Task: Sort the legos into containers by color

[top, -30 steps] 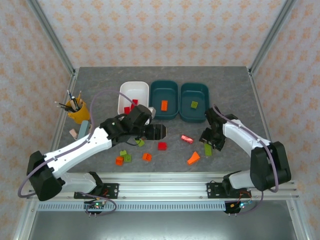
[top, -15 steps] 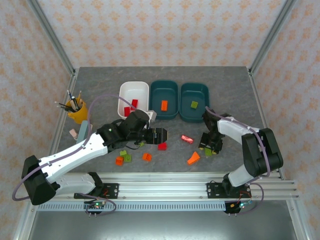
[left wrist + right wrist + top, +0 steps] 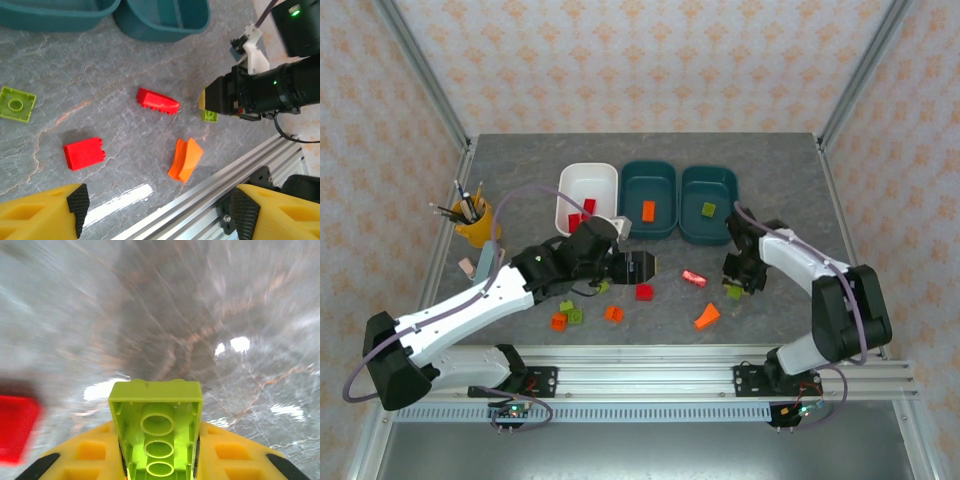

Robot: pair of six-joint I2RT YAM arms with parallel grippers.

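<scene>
My right gripper (image 3: 734, 286) is shut on a lime green oblong lego (image 3: 157, 427), whose hollow underside faces the wrist camera; the same lego (image 3: 210, 114) peeks out under that gripper in the left wrist view. My left gripper (image 3: 638, 267) hangs open over the table, nothing between its yellow fingers (image 3: 42, 212). Loose near it lie a red brick (image 3: 84, 153), a red oblong brick (image 3: 157, 100), an orange curved piece (image 3: 185, 159) and a green square (image 3: 16, 103). The white tub (image 3: 605, 178) holds two red bricks, the middle teal tub (image 3: 648, 172) an orange one, the right teal tub (image 3: 709, 176) a green one.
More orange and green bricks (image 3: 576, 317) lie at the front left of the table. A yellow cup of pencils (image 3: 475, 222) stands at the left edge, small pink and blue items (image 3: 478, 262) in front of it. The aluminium rail (image 3: 650, 358) runs along the near edge.
The right gripper has come down on the green lego beside the orange curved piece, shut on it and drawn slightly toward the tubs. The left gripper has shifted only a little.
</scene>
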